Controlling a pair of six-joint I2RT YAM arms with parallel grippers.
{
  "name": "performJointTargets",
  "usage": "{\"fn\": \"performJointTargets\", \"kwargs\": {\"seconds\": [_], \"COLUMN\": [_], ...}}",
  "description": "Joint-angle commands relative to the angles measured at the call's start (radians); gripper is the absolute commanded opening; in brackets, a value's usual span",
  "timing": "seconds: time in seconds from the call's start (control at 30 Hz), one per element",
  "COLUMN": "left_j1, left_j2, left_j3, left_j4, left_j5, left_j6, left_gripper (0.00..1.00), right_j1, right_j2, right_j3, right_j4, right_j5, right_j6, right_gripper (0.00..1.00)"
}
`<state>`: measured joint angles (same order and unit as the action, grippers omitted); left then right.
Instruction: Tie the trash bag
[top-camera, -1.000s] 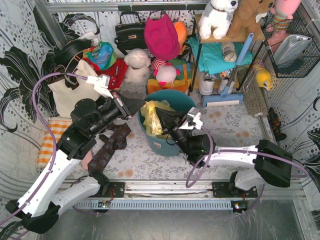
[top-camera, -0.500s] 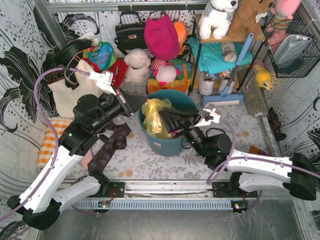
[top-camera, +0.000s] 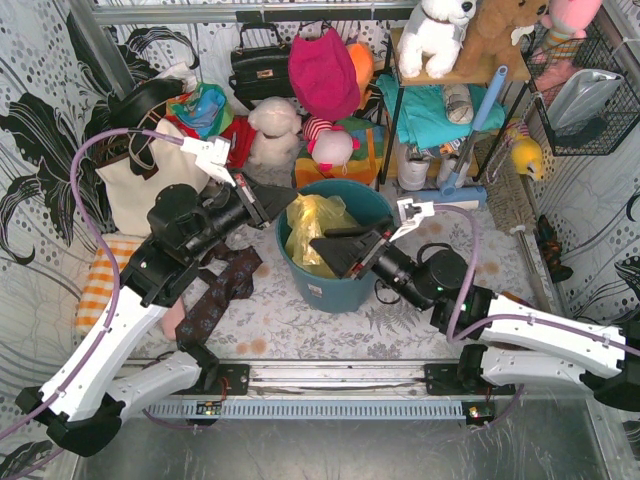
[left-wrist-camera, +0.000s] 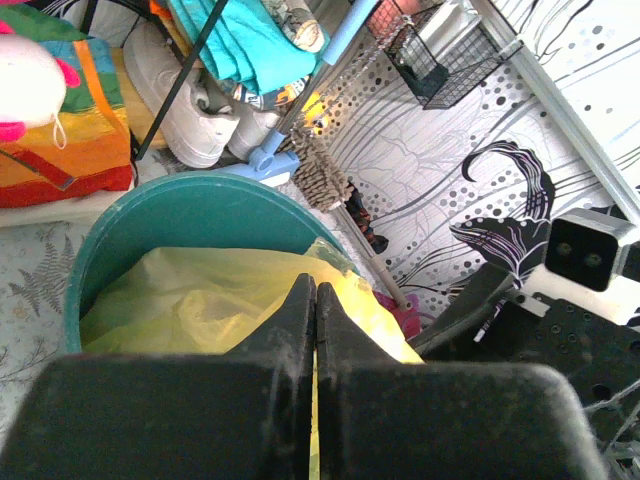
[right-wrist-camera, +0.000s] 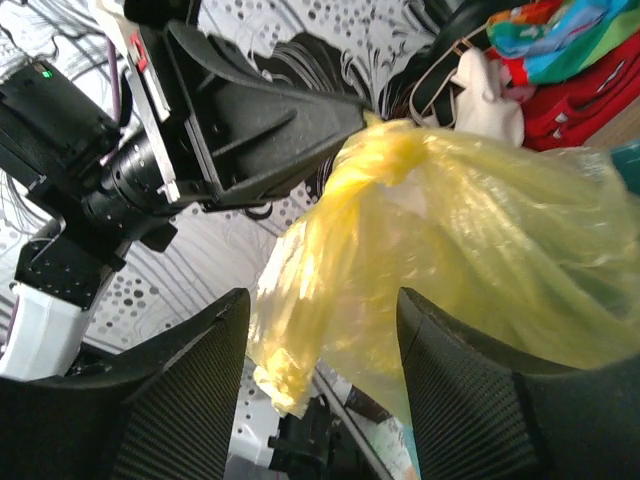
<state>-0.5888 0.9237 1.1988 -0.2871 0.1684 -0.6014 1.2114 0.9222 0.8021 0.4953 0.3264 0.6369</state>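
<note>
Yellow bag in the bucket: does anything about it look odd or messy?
Yes. The bag is not spread over the bucket rim. It is bunched and crumpled, gathered to a twisted point at the shut left claw, with a loose tail hanging inside the open right claw. Nothing looks spilled or torn.

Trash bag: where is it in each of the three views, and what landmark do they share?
Top external: trash bag at centre, in the teal bucket.
Left wrist: trash bag at lower middle, behind the shut left gripper.
Right wrist: trash bag at centre and right, inside the open right gripper.
Shared landmark: left gripper, black tip at the bag's bunched top.
</note>
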Motion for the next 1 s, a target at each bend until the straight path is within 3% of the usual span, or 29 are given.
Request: {"fn": "performJointTargets", "kwargs": {"seconds": [0.0,0.13,0.2,0.33,0.6,0.97], "left_j1": [-0.001,-0.001,-0.001,-0.001,0.0,-0.001], "left_j2": [-0.005,-0.007,-0.011,-0.017,0.004,0.084], "left_j3": [0.027,0.034,0.036,0.039,0.073,0.12], "left_j4": [0.12,0.131,0.137,0.149,0.153,0.179], "left_j5": [0.039,0.053,0.06,0.059,0.044,0.01], "left_j6": [0.013,0.013,0.018,0.028,0.063,0.185], "left_gripper": [0.0,0.0,0.0,0.0,0.0,0.0], "right_j1": [0.0,0.0,0.0,-0.001,-0.001,0.0], "right_j2": [0.046,0.063,0.063,0.061,0.04,-0.024], "right_j3": [0.074,0.074,0.073,0.072,0.061,0.103], "right_j4": [-0.047,-0.027,-0.024,-0.031,-0.057,-0.254], "right_j5": [-0.095,-0.092,-0.08,-0.074,-0.054,-0.071], "right_j6": [0.051,0.047,0.038,0.023,0.038,0.089], "right_gripper": [0.59,0.42,0.24,0.01,0.0,0.0]}}
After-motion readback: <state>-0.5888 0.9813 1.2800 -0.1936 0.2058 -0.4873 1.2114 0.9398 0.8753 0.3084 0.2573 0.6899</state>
